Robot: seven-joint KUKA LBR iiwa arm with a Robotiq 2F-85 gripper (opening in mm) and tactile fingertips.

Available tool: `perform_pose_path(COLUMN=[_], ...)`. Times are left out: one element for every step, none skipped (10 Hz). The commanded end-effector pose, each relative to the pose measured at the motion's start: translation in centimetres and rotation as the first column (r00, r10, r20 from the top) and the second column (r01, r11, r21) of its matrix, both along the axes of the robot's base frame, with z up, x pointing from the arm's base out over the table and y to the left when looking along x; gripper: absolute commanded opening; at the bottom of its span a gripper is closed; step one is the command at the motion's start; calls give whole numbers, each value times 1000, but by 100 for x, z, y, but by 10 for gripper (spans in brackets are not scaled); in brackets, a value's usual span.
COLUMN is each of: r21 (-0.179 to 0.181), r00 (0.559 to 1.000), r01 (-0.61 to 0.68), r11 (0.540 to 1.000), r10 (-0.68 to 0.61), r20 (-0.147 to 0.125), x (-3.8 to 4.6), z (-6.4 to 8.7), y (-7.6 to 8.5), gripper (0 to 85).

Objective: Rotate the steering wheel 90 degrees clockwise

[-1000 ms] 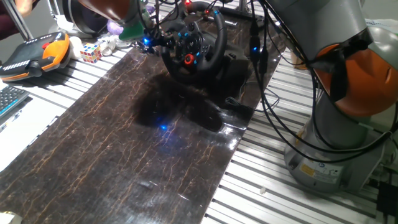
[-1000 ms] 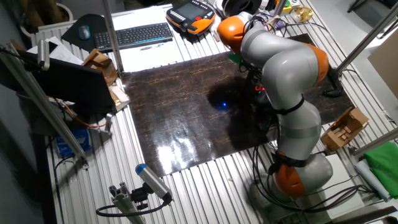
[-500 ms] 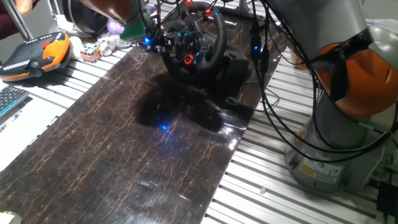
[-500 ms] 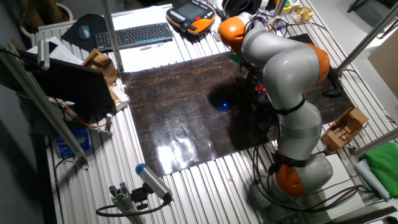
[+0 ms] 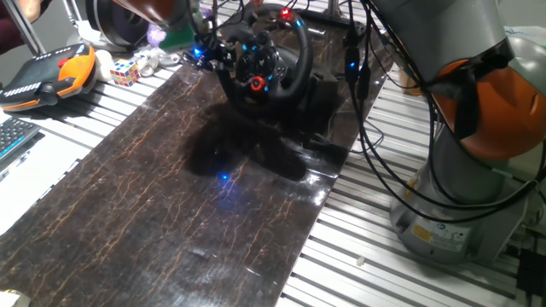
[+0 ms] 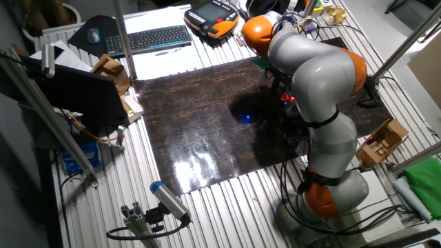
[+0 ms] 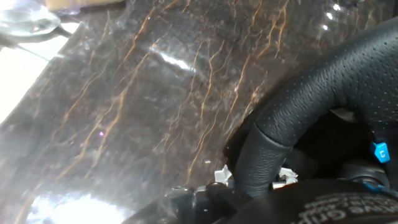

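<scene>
Sitting at the far end of the dark marble-pattern mat [image 5: 171, 196], the steering wheel [image 5: 260, 64] is facing down the mat, its thick black rim upright, red round button and blue-lit buttons glowing on the hub, bulky black base behind it. The gripper [image 5: 203, 49] is pressing in against the wheel's left rim edge in one fixed view, lit by small blue lights; the fingers themselves are lost in dark clutter there, so I cannot tell from that view whether they are spread wide, narrow, or clamping the rim. In the hand view the perforated rim of the wheel [image 7: 323, 106] is filling the right side, very close to the camera, with its lower part running down toward the bottom edge and the mat [image 7: 143, 106] lying beyond; two pale fingertips are showing there, one on each side of the rim. In the other fixed view the grey-and-orange arm [image 6: 313, 76] is arching over the mat [image 6: 200, 117] and blocking most of the wheel, with only a red glint showing beside it. A blue light spot is reflecting on the mat. An orange teach pendant [image 5: 51, 75] and a Rubik's cube [image 5: 124, 72] are lying left of the mat; a keyboard [image 6: 148, 38] is sitting beyond it.
</scene>
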State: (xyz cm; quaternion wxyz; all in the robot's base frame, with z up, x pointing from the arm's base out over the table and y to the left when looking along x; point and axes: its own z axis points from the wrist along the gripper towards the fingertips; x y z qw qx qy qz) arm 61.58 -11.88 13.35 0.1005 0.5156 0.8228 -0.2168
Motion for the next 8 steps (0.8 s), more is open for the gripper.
perform_pose_path(r21=[-5, -19, -21, -14, -15, -21, -22, -19], r00=[1000, 1000, 999, 999, 998, 998, 997, 996], r01=[13, 20, 33, 47, 56, 63, 73, 85], r11=[1000, 1000, 999, 999, 998, 998, 997, 996], r10=[-13, -20, -32, -47, -56, -63, -72, -84], r20=[5, 11, 17, 19, 21, 25, 30, 37], x=[6, 12, 24, 36, 37, 28, 27, 32], z=[9, 32, 73, 122, 160, 186, 197, 193], y=[70, 100, 99, 85, 75, 71, 67, 67], gripper=[7, 7, 7, 7, 7, 7, 7, 7])
